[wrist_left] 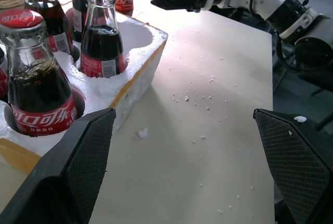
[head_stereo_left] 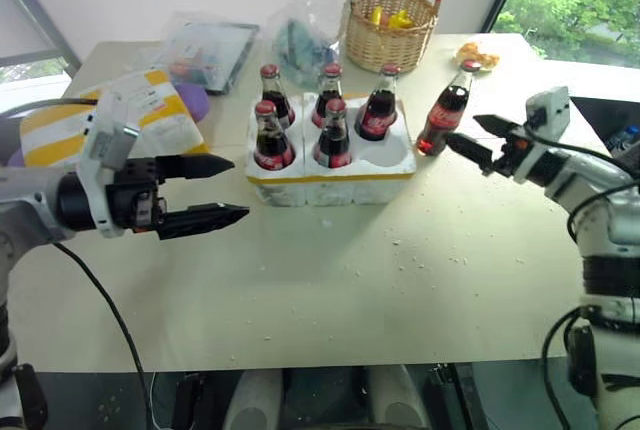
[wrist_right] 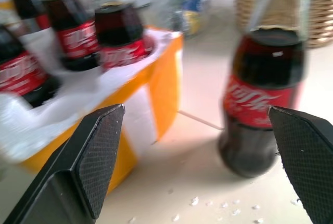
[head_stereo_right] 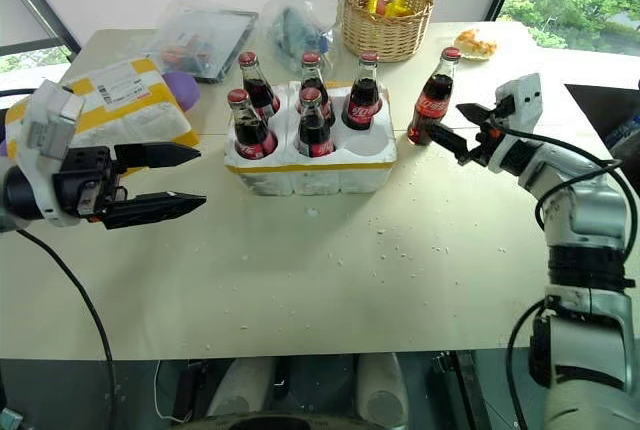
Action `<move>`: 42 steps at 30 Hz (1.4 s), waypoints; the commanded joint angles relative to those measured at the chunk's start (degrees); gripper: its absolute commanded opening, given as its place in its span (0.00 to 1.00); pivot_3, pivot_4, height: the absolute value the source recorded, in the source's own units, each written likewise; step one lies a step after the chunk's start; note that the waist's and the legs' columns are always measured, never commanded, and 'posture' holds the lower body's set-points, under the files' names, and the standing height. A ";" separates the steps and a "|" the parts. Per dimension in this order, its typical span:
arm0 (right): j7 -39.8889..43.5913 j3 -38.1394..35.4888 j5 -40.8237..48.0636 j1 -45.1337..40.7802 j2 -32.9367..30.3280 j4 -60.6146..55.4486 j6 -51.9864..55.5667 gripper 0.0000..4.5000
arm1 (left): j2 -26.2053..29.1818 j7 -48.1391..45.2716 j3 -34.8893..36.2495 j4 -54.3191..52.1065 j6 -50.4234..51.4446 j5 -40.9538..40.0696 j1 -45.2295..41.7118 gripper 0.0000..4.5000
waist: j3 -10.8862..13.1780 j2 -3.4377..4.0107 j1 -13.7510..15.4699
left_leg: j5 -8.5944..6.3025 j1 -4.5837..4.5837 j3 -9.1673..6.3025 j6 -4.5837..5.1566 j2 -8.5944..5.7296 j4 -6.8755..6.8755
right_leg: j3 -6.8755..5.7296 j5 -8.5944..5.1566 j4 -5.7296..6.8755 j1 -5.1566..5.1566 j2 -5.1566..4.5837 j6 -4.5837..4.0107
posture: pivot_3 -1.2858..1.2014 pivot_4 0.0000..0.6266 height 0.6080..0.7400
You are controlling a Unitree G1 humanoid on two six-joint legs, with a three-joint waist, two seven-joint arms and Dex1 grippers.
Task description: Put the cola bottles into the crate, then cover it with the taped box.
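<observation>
While both fingers gape empty | sixth bottle [head_stereo_left: 444, 110] stands beside crate [head_stereo_left: 331, 172], bare table [head_stereo_left: 400, 290] nearer

Wicker basket [head_stereo_left: 388, 30] holding yellow items, clear plastic bags [head_stereo_left: 305, 25], table [head_stereo_left: 330, 290]

A loose cola bottle [wrist_right: 265, 104] stands beside the crate [wrist_right: 151, 104] holding other bottles [wrist_right: 117, 39].

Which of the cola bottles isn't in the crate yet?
The bottle standing alone on the table, right of the crate, just ahead of the right gripper. The other five sit in the crate's holes.
</observation>
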 commanded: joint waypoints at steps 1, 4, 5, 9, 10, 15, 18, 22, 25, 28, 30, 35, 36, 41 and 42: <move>-1.34 -0.65 -2.00 -3.70 1.37 5.02 -4.15 1.00 | 0.26 2.72 2.43 -2.56 -1.00 -3.30 0.47 0.99 | -0.01 -0.01 0.17 | 0.00 0.00 -0.01 0.00 0.00 0.00 | 0.00 0.00 0.00 0.00 0.00 0.00 | 0.52 0.24 0.98; -2.90 0.22 -4.68 -6.87 3.43 11.79 -7.87 1.00 | 0.38 4.99 2.88 -3.18 -1.11 -5.40 0.89 0.99 | -0.01 -0.01 0.24 | 0.00 0.00 0.00 0.00 0.00 0.00 | 0.00 0.00 -0.03 0.02 0.00 0.00 | 0.52 0.24 0.98; -3.20 0.39 -5.44 -7.94 3.97 14.00 -9.15 1.00 | 0.52 5.58 3.07 -3.47 -1.15 -6.05 1.18 0.99 | -0.01 -0.02 0.23 | 0.00 0.00 0.00 0.00 -0.01 0.01 | 0.00 0.00 -0.03 0.03 0.00 0.00 | 0.52 0.24 0.98; -3.75 0.59 -7.68 -11.62 5.21 21.95 -12.98 1.00 | 1.29 7.32 3.72 -4.58 -1.72 -7.44 2.94 0.99 | -0.01 -0.01 0.16 | 0.00 0.00 0.01 -0.01 -0.01 0.00 | 0.02 0.01 -0.03 0.02 0.00 -0.02 | 0.52 0.24 0.98; -3.74 0.63 -8.12 -12.32 5.39 23.57 -13.87 1.00 | 1.47 7.65 3.95 -4.76 -1.84 -7.87 3.29 0.99 | -0.01 -0.01 0.15 | 0.00 0.01 0.00 -0.01 -0.01 -0.01 | 0.01 0.01 -0.03 0.02 0.01 -0.02 | 0.52 0.24 0.98; -4.15 0.28 -9.24 -15.92 6.59 30.19 -16.83 1.00 | 2.45 9.49 5.07 -5.22 -2.44 -9.84 4.38 0.99 | -0.01 -0.01 -0.25 | 0.01 0.02 0.00 -0.01 -0.01 -0.03 | 0.02 0.01 -0.03 0.02 0.02 -0.02 | 0.52 0.24 0.98; -4.60 0.29 -9.85 -17.82 7.71 33.65 -18.40 1.00 | 2.78 10.45 4.95 -5.37 -3.01 -10.83 4.72 0.99 | -0.01 -0.01 -0.65 | 0.01 0.01 -0.01 -0.01 -0.01 -0.03 | 0.02 0.01 -0.03 0.03 0.02 -0.02 | 0.52 0.24 0.98; -5.18 0.06 -10.46 -19.77 8.87 37.44 -20.44 1.00 | 2.94 11.57 4.42 -5.86 -3.64 -12.01 4.90 0.99 | -0.01 -0.01 -1.12 | 0.01 0.02 -0.02 -0.01 -0.01 -0.04 | 0.02 0.01 -0.03 0.03 0.02 -0.02 | 0.52 0.24 0.98; -5.44 -0.26 -10.65 -20.55 9.29 39.19 -21.71 0.88 | 3.19 12.07 4.00 -6.11 -4.14 -12.52 5.06 1.00 | -0.01 0.00 -1.14 | 0.01 0.02 -0.02 -0.01 -0.01 -0.05 | 0.02 0.01 -0.03 0.03 0.02 -0.02 | 0.52 0.24 0.98; -5.18 -0.83 -10.18 -20.95 9.40 40.16 -22.36 0.60 | 3.34 12.65 3.72 -6.21 -4.53 -13.06 5.18 1.00 | 0.00 0.00 -1.14 | 0.01 0.02 -0.02 -0.01 -0.01 -0.05 | 0.02 0.01 -0.03 0.03 0.03 -0.02 | 0.52 0.24 0.98; -5.08 -1.14 -10.02 -21.04 9.33 40.46 -22.41 0.60 | 3.22 12.92 3.45 -6.41 -4.76 -13.11 5.42 1.00 | 0.00 0.00 -1.14 | 0.01 0.02 -0.02 -0.01 -0.01 -0.06 | 0.02 0.01 -0.03 0.03 0.03 -0.02 | 0.52 0.24 0.98; -4.92 -1.63 -9.79 -20.58 8.48 39.82 -22.40 0.60 | 2.96 13.63 2.55 -6.81 -5.60 -13.43 6.01 1.00 | 0.00 0.00 -1.14 | 0.01 0.02 -0.02 -0.01 -0.01 -0.06 | 0.02 0.01 -0.04 0.03 0.03 -0.02 | 0.52 0.24 0.98; -4.80 -1.81 -9.69 -20.60 8.12 39.17 -22.32 0.60 | 2.93 13.76 2.41 -6.75 -5.69 -13.62 5.96 1.00 | 0.00 0.01 -1.13 | 0.01 0.02 -0.02 -0.01 -0.01 -0.06 | 0.02 0.01 -0.04 0.03 0.03 -0.02 | 0.52 0.24 0.98; -3.15 -2.85 -8.32 -21.17 5.66 33.53 -20.22 0.60 | 3.02 14.29 1.99 -6.41 -6.06 -14.69 5.87 1.00 | 0.04 0.07 -1.07 | 0.01 0.01 -0.01 -0.01 -0.01 -0.07 | 0.02 0.01 -0.06 0.02 0.03 -0.02 | 0.52 0.24 0.98; -2.44 -3.00 -7.88 -21.11 5.04 31.48 -19.28 0.60 | 3.05 14.30 1.89 -6.37 -6.16 -14.76 5.97 1.00 | 0.06 0.10 -1.07 | 0.01 -0.01 -0.02 -0.01 -0.01 -0.07 | 0.02 0.01 -0.07 0.02 0.03 -0.02 | 0.52 0.24 0.98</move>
